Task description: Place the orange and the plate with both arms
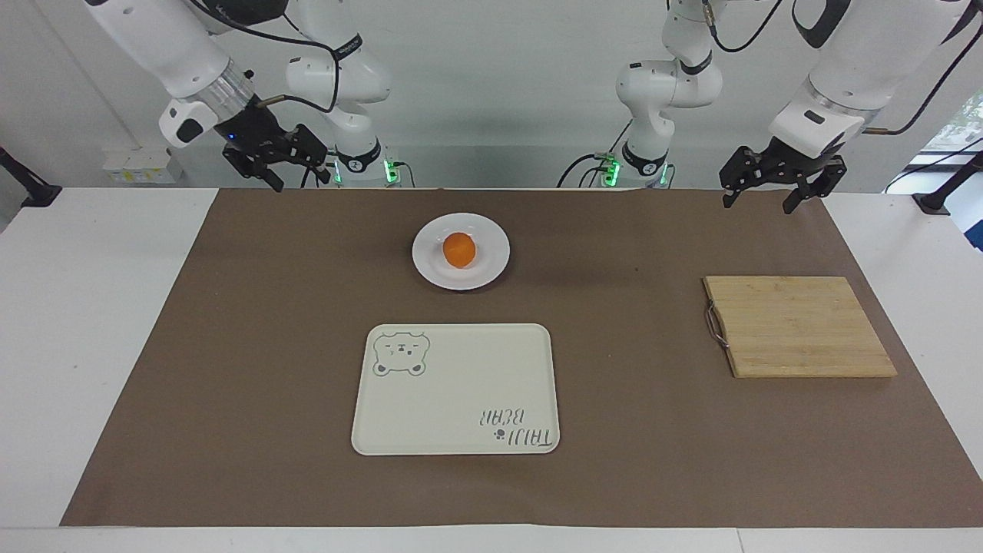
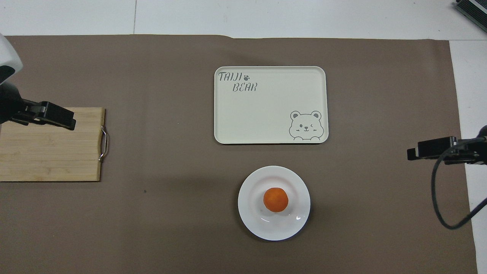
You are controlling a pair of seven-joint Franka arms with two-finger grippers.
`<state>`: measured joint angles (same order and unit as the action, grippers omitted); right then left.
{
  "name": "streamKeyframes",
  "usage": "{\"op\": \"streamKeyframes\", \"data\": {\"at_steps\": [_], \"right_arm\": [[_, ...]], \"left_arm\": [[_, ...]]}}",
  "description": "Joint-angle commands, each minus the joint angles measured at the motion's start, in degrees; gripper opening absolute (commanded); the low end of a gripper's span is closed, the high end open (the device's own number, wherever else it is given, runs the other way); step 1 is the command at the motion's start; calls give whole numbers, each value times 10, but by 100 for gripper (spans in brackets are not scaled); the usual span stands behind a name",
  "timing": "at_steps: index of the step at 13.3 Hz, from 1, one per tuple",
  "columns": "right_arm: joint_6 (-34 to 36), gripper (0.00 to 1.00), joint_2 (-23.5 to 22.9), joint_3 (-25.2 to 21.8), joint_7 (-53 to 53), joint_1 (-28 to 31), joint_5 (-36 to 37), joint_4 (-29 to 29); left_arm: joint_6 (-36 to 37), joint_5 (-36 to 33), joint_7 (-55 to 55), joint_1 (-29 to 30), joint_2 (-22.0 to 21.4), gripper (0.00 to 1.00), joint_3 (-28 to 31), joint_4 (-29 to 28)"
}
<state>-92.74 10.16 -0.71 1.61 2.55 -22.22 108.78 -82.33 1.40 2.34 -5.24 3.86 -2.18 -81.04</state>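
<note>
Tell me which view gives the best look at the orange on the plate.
The overhead view: the orange appears larger there, seen straight down, sitting in the middle of the white plate with the rim visible all around. The facing view shows the same orange smaller and from a slant, still unobstructed.

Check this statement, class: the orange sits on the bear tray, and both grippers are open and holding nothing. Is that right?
Not quite. The orange sits on the round white plate, not on the bear tray, which lies farther from the robots; the overhead view shows this. The rest stands: the left gripper and right gripper are open and holding nothing.
</note>
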Motion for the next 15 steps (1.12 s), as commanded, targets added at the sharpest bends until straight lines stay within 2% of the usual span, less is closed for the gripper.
{"op": "streamKeyframes", "data": {"at_steps": [1, 3, 4, 8, 12, 15], "right_arm": [[-88, 100, 20, 3, -83, 2, -83, 138], [-146, 100, -4, 2, -211, 7, -161, 216], [-173, 100, -25, 3, -263, 3, -197, 237], [-208, 100, -136, 4, -455, -24, -309, 264], [-200, 100, -186, 5, -528, -46, -356, 265], [-195, 99, -190, 5, -535, -65, -377, 266]], "left_arm": [[5, 1, -3, 9, -11, 100, -7, -10], [5, 1, -3, 9, -11, 100, -7, -10], [5, 1, -3, 9, -11, 100, -7, -10], [5, 1, -3, 9, -11, 100, -7, -10], [5, 1, -3, 9, -11, 100, -7, -10], [5, 1, -3, 9, -11, 100, -7, -10]]}}
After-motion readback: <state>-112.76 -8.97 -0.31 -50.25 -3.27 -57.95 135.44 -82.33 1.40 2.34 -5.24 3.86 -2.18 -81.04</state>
